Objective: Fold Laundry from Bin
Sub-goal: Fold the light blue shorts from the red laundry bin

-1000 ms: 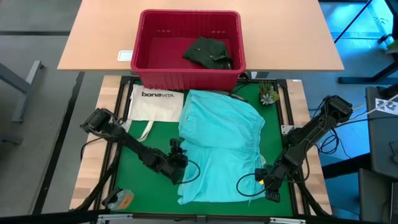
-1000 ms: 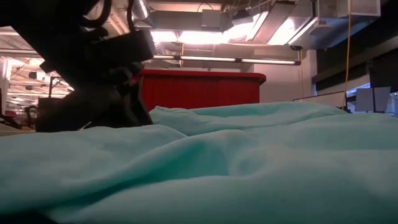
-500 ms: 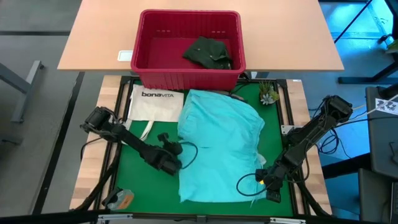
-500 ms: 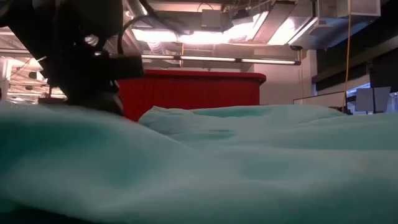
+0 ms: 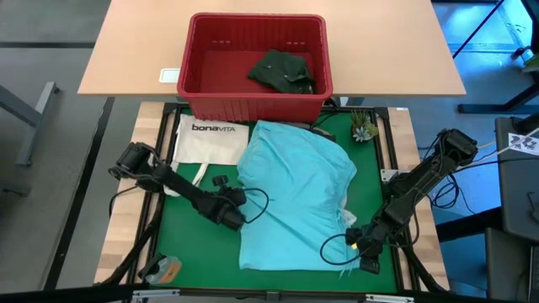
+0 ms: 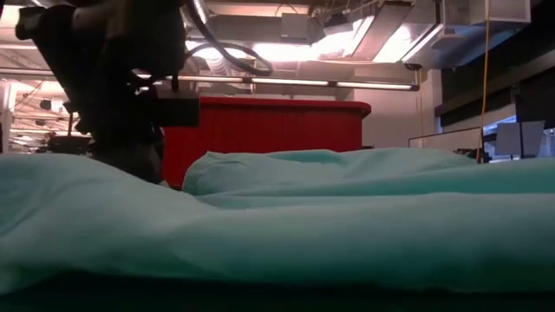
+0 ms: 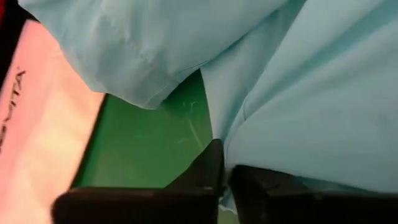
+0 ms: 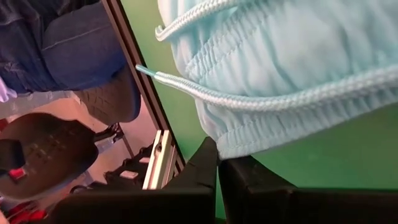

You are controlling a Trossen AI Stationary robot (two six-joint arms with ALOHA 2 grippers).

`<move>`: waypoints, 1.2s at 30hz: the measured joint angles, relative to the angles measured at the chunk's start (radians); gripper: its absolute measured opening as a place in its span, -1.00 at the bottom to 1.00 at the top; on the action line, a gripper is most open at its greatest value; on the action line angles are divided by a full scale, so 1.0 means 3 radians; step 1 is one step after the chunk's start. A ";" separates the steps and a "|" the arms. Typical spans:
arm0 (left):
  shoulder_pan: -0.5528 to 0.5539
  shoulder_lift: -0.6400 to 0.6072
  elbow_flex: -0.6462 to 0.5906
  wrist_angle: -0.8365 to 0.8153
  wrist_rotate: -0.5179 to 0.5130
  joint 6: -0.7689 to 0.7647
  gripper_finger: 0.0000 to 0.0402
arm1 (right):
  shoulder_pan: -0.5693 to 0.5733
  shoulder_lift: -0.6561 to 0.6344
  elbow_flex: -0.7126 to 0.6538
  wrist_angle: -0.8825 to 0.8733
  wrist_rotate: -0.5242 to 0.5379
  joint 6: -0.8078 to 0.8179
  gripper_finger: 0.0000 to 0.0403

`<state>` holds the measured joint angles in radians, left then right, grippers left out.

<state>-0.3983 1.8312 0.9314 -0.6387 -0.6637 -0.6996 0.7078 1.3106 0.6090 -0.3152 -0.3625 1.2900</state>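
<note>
A light turquoise garment lies folded on the green mat, filling the low view as well. My left gripper is shut at the garment's left edge; my right gripper is shut at the drawstring waistband by its near right corner. A dark green garment lies inside the red bin, which stands on the wooden table beyond the mat. My left gripper pinches the garment's left edge between its two fingers, slanting down from the table's left. The cloth beyond the fingers lies in raised folds on the mat. My right gripper pinches the rim of the gathered waistband between its two fingers, slanting down. The waistband rests on the mat, and its cord lies loose.
A white "bonaVITA" tote bag lies at the mat's far left, close to my left arm. A small plant stands at the far right corner. A small orange-and-grey object sits at the near left. The mat's black frame runs beside my right gripper.
My left gripper has turned at the wrist and shifted a little toward the table's left and far edges, staying at the garment's left edge. The rumpled near-left part of the garment has drawn in and now lies smoother and flatter. My right gripper has kept still.
</note>
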 joint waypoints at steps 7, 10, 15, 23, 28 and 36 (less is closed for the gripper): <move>0.0065 -0.0011 0.0041 0.0056 0.0098 -0.0013 -0.47 | -0.0001 0.0000 0.0000 0.0015 -0.0015 0.0000 -0.92; 0.0074 -0.0003 0.0144 -0.0001 0.0175 -0.0013 -0.33 | -0.0001 0.0000 0.0000 0.0025 -0.0027 0.0001 -0.78; 0.0087 0.0005 0.0413 -0.0256 0.0281 0.0163 -0.14 | -0.0001 0.0000 0.0000 0.0024 -0.0011 0.0000 -0.44; 0.0069 0.0005 0.0789 -0.0920 0.0536 0.0470 -0.05 | -0.0005 0.0000 0.0000 0.0008 -0.0280 -0.0005 -0.05; 0.0014 0.0005 0.1030 -0.1420 0.0527 0.0373 -0.08 | -0.0001 -0.0012 0.0000 0.0003 -0.0339 0.0147 -0.01; -0.0241 0.0005 0.1330 -0.1581 0.0757 0.0345 -0.08 | -0.0001 -0.0213 0.0000 -0.0003 -0.0154 0.0140 -0.01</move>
<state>-0.4704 1.8328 1.3304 -1.1129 -0.4367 -0.5962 0.7074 1.2468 0.6090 -0.3161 -0.4087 1.3319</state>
